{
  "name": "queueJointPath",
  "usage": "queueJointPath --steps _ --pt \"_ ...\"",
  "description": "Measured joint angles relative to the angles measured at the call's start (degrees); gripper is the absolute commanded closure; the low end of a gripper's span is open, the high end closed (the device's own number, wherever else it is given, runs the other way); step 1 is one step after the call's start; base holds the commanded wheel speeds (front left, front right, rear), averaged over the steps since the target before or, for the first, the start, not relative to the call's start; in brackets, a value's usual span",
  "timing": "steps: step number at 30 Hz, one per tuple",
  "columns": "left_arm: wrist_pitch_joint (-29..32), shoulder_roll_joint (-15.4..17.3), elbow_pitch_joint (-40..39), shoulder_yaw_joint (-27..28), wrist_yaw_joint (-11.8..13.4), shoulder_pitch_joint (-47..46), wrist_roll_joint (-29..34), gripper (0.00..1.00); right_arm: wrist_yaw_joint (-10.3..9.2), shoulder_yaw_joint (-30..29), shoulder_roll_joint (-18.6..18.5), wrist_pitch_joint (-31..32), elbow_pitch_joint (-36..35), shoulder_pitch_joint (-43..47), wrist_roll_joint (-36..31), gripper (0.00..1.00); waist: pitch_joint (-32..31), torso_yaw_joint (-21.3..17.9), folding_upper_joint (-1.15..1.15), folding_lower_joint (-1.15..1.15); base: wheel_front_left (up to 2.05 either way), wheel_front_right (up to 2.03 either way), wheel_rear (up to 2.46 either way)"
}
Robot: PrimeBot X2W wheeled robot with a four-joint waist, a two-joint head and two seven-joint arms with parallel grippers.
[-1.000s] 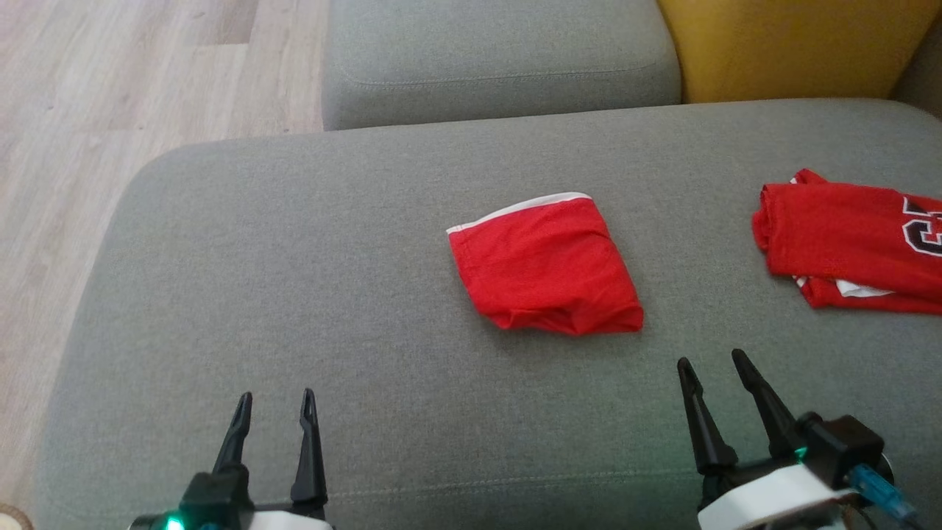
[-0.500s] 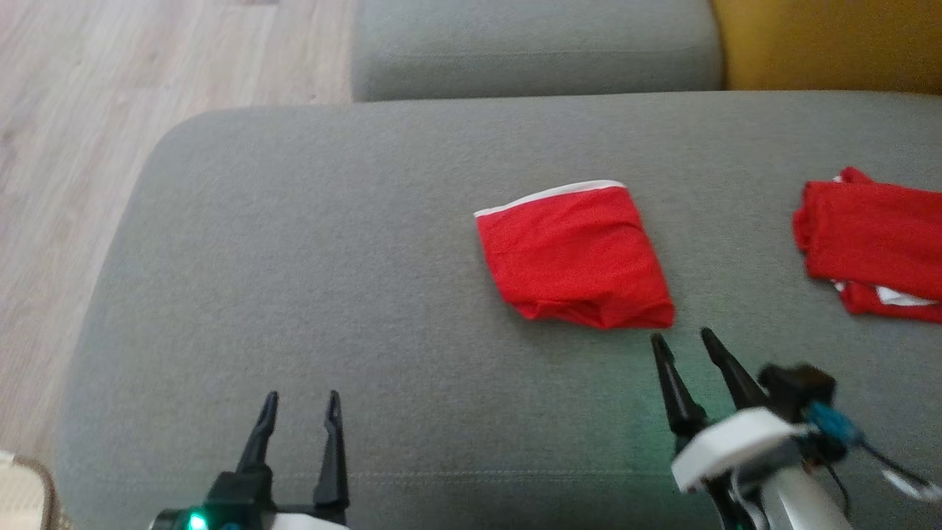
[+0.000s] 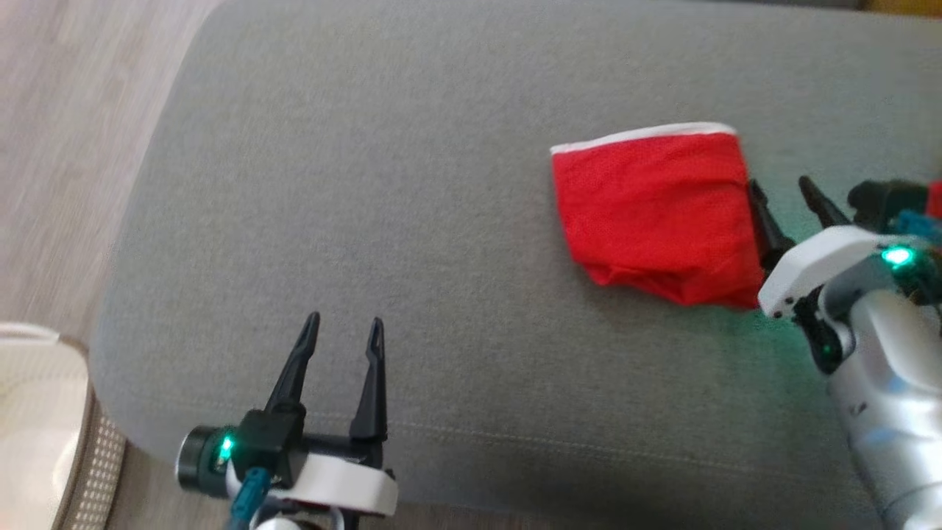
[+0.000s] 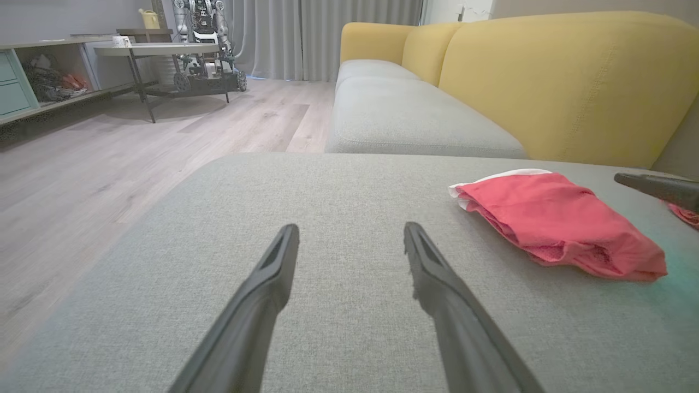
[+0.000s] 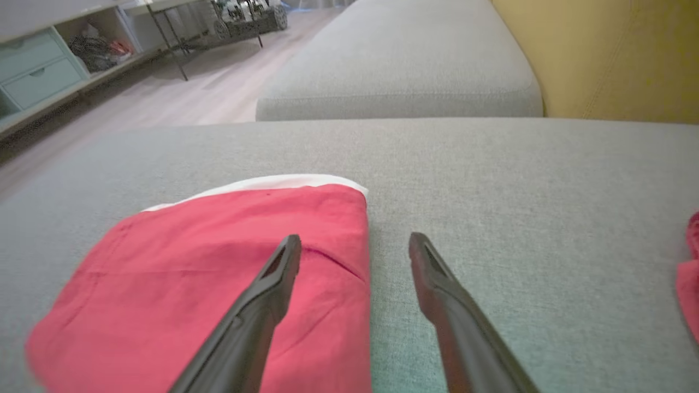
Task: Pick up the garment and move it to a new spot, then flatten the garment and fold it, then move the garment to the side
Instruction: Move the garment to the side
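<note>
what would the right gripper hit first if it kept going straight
Probably the garment: the right gripper straddles its right edge, one finger over the cloth, the other over bare cushion. Its height above them is unclear.

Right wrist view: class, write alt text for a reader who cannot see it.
The open right gripper points at the edge of a folded red garment with white trim on a grey sofa cushion: one finger overlaps the garment, the other bare cushion.

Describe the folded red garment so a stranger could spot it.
Find the wide grey seat cushion. Beside the right gripper on it lies a folded red garment. Its white band along the far edge sets it apart from the red cloth further right.
</note>
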Motion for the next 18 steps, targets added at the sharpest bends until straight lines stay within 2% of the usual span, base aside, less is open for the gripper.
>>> queueJointPath --steps 4,9,10,11,13,18 --pt "0.0 0.0 0.0 -1.0 0.0 -1.4 0.0 0.0 0.0 1.1 -1.2 2.5 5.3 -3.2 0.8 0.0 2.5 1.7 0.0 0.0 0.0 0.0 0.0" --pt "0.0 -0.1 -0.1 -0.9 0.3 -1.9 0.0 0.0 -0.01 3.8 -1.4 5.3 8.7 -3.7 2.9 0.0 3.9 2.6 0.0 0.0 0.0 0.0 0.0" --pt "0.0 -0.1 -0.1 -0.9 0.5 -1.9 0.0 0.0 0.0 4.6 -1.4 5.9 9.0 -3.9 3.6 0.06 3.9 2.5 0.0 0.0 0.0 0.0 0.0" --pt "0.0 -0.1 -0.1 -1.0 0.5 -2.0 0.0 0.0 0.0 5.1 -1.4 6.3 9.1 -4.0 4.2 0.31 4.0 2.4 0.0 0.0 0.0 0.0 0.0" --pt "0.0 -0.1 -0.2 -1.0 0.6 -2.5 0.0 0.0 0.0 6.2 -1.5 6.5 9.1 -4.3 5.5 0.98 4.1 2.2 0.0 0.0 0.0 0.0 0.0" --pt "0.0 -0.1 -0.5 -0.9 1.0 -2.7 0.0 0.0 0.0 7.9 -2.1 4.9 8.9 -4.5 7.1 1.0 4.2 1.2 0.0 0.0 0.0 0.0 0.0"
